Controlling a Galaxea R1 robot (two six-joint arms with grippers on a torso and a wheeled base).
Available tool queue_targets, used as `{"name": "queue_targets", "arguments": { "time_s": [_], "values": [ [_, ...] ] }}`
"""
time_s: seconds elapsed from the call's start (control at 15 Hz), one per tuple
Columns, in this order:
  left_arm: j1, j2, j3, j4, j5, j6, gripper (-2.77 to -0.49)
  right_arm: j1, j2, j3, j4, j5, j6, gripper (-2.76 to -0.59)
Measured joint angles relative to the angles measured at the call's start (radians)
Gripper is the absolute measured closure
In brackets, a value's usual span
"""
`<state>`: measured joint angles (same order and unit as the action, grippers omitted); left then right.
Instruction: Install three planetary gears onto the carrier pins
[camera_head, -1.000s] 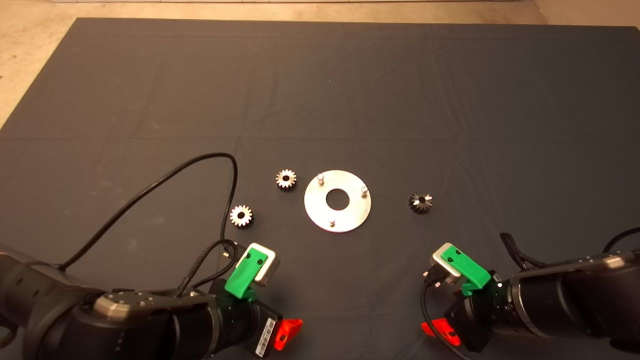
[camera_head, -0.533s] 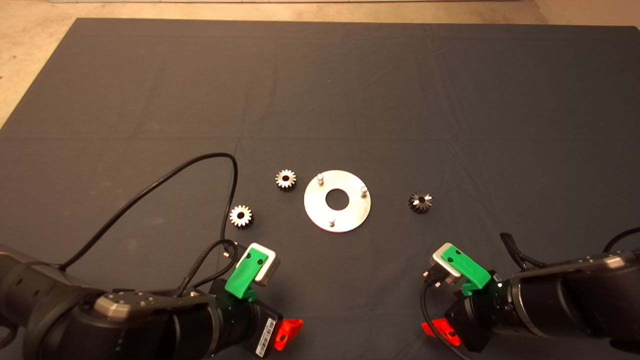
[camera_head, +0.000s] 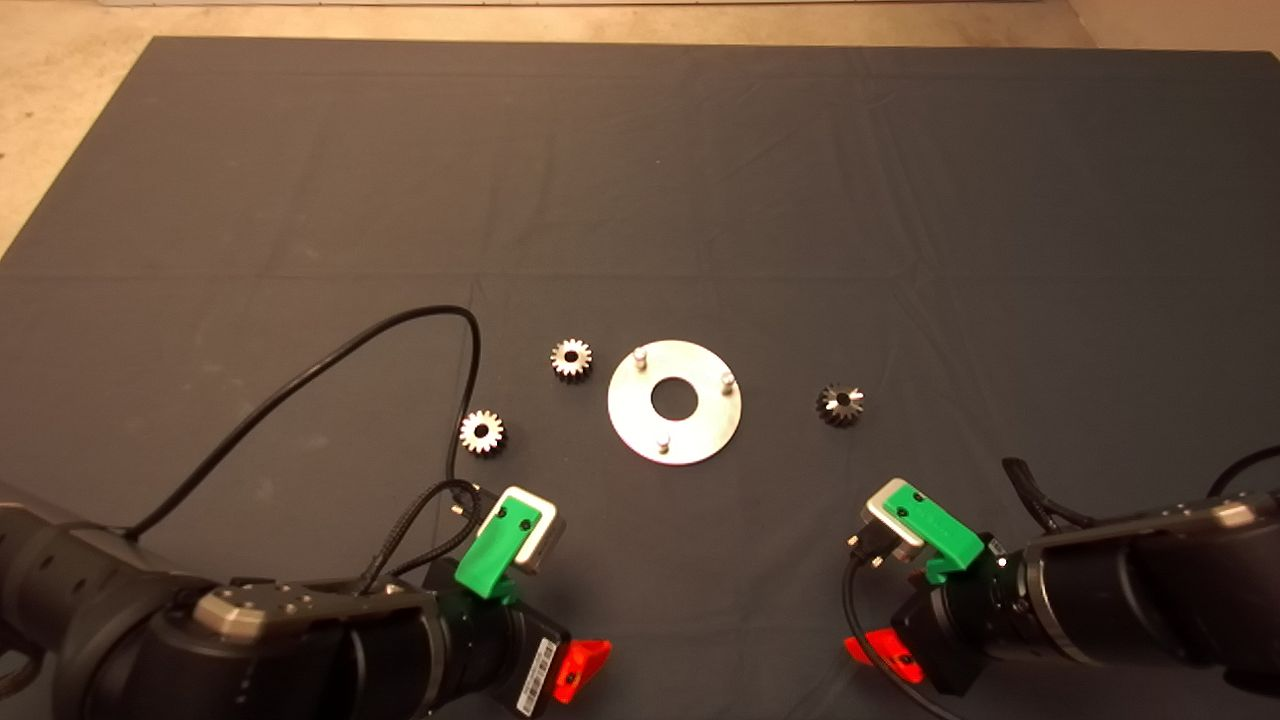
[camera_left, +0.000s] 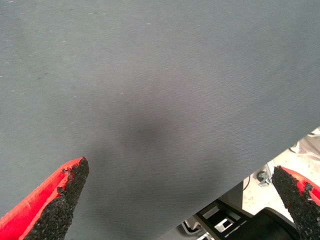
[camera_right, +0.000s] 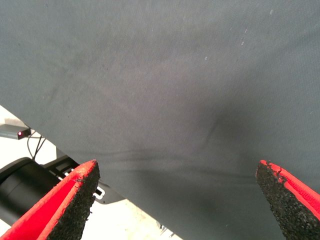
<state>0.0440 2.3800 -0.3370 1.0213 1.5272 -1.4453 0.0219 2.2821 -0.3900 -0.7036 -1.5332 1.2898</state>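
Dark mat covers the table, with pale floor showing past its far edge. Over its near edge the left gripper hangs with its two red fingers spread wide and nothing between them, only bare mat in its wrist view; the right gripper is less wide but just as empty at the lower right of the head view. Neither touches any part. Further out, near the middle of the mat, lies a shiny round disc with a large centre hole, and on it stand three pins in a triangle, all bare. Three gears lie flat on the mat: one just beside the disc on its left, one a little nearer the left arm, and one apart on the disc's right. So the count is one disc, three pins, three gears, none installed. The step in hand looks like the first reach, and the right gripper is best placed for the gear nearest it. To do it well, it should come straight down over the gear, close on opposite teeth without sliding it along the cloth, lift level, then line the bore up over a pin before lowering, since a tilted gear may jam on the pin or nudge the loose disc.
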Motion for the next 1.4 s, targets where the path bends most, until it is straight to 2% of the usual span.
{"name": "queue_targets", "arguments": {
  "time_s": [0.07, 0.13, 0.27, 0.4, 0.47, 0.67, 0.8, 1.0, 1.4],
  "values": [
    [0.0, 0.011, 0.0, 0.0, -0.001, 0.0, -2.64, 0.015, -0.001, 0.0, 0.01, 0.0, -0.001, -2.34],
    [0.0, 0.019, 0.0, 0.0, -0.001, 0.0, -2.64, 0.044, -0.003, 0.0, 0.021, -0.001, -0.006, -2.34],
    [0.0, 0.024, 0.0, 0.0, 0.0, 0.0, -2.64, 0.121, -0.005, -0.003, 0.059, -0.001, -0.024, -2.34],
    [0.0, 0.025, 0.0, 0.0, 0.0, 0.0, -2.64, 0.203, -0.005, -0.032, 0.088, 0.0, -0.062, -2.34],
    [0.0, 0.027, 0.0, 0.0, 0.0, 0.0, -2.64, 0.219, -0.005, -0.054, 0.098, 0.0, -0.078, -2.34],
    [0.0, 0.037, 0.0, 0.0, 0.0, 0.0, -2.64, 0.242, -0.005, -0.115, 0.134, 0.0, -0.126, -2.34],
    [0.0, 0.039, 0.0, 0.0, -0.001, 0.0, -2.64, 0.255, -0.005, -0.164, 0.137, 0.0, -0.159, -2.34],
    [0.0, 0.047, 0.0, 0.0, -0.001, 0.0, -2.64, 0.256, -0.002, -0.226, 0.142, 0.001, -0.199, -2.34],
    [0.0, 0.064, 0.0, 0.001, -0.001, 0.0, -2.64, 0.259, 0.009, -0.328, 0.144, 0.002, -0.235, -2.34]
  ]
}}
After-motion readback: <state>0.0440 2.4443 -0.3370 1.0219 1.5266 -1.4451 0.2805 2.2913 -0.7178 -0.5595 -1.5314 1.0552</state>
